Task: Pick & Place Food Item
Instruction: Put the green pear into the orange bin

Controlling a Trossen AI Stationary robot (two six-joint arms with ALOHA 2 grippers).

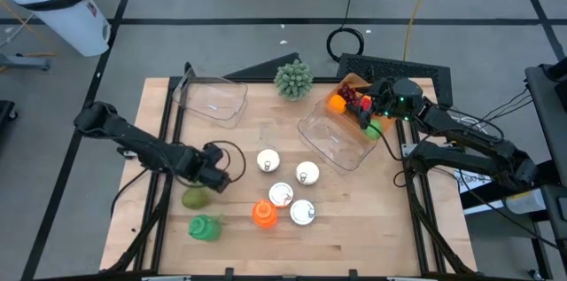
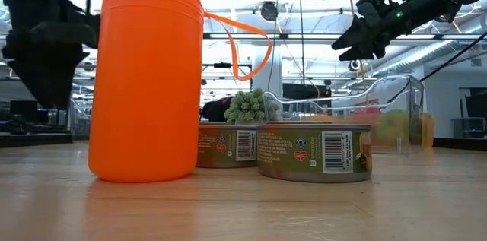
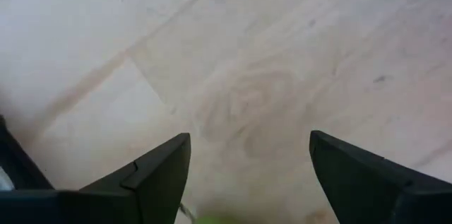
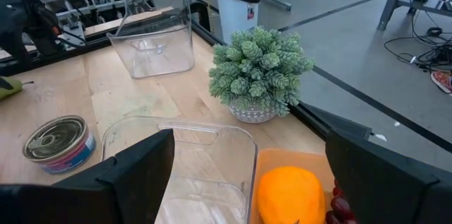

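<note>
The food was split between two spots: an orange (image 4: pixel 291 194) and some red fruit (image 1: pixel 350 97) sat in a pile at the far right of the table (image 1: pixel 354 237), touching the end of the right bin (image 1: pixel 332 139), while a green pear-ish thing (image 1: pixel 195 199) and a green bottle (image 1: pixel 205 228) lay near the left front corner. The right gripper (image 1: pixel 376 113) hung above that fruit pile, fingers spread wide with nothing between them, tilted down so its camera looked past the orange toward the plant (image 4: pixel 260 72) and the other bin (image 4: pixel 154 44). My guess is the pear was the target. It looked like a smooth plastic prop, so probably light and rigid but a bit slippery and happy to roll, so I'd pinch it across the widest part, straight from above, rather than near the top. The left gripper (image 1: pixel 213 173) was moving low over the bare wood just beside the pear, jaws partly open and holding nothing. The cans (image 1: pixel 306 175) and the orange bottle (image 1: pixel 263 214) in the middle weren't in anyone's way.
</note>
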